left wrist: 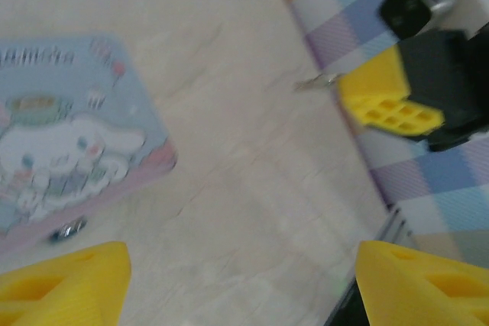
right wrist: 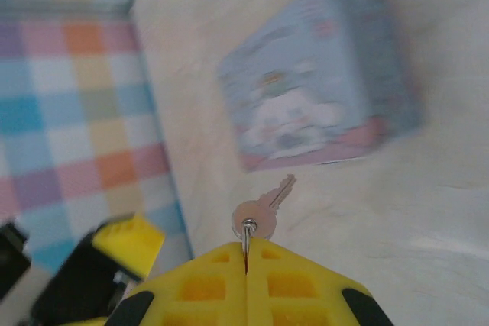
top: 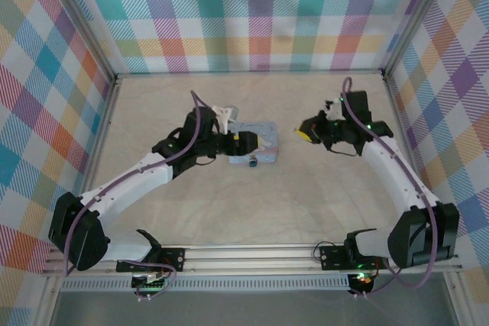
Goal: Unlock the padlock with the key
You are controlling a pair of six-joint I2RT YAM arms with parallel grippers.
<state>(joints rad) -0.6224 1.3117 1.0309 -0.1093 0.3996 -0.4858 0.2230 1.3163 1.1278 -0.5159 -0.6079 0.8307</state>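
Pinch first: the right gripper (right wrist: 246,253) was clenched on what looked like a thin wire loop through the head of the key (right wrist: 260,214). Its two yellow fingers (right wrist: 298,280) were pressed flat together. The key dangled past the tips with its blade aimed up and to the right, toward the blue tin (right wrist: 321,74). It hung in the air over the desk (top: 229,211), near the tin but clear of it.

That hold looked loose. With the loop pinched rather than the head, the blade could probably swing or twist when pushed. A slow, straight approach seemed wise, with the blade lined up on the keyhole before any push.

The left gripper (left wrist: 241,261) was released, its fingers spread wide over bare desk. The tin lay just ahead on its left side, not between the fingers. From above, this gripper overlapped the tin's middle.

What was probably the padlock (left wrist: 67,228), a small dark, shiny piece, poked out at the tin's near edge. It was too blurred to be sure of, and its keyhole could not be made out. A sound next move, on this judgement, would be for the left gripper to steady the tin or the lock against sliding. The right could then bring the key in low, level with that piece.
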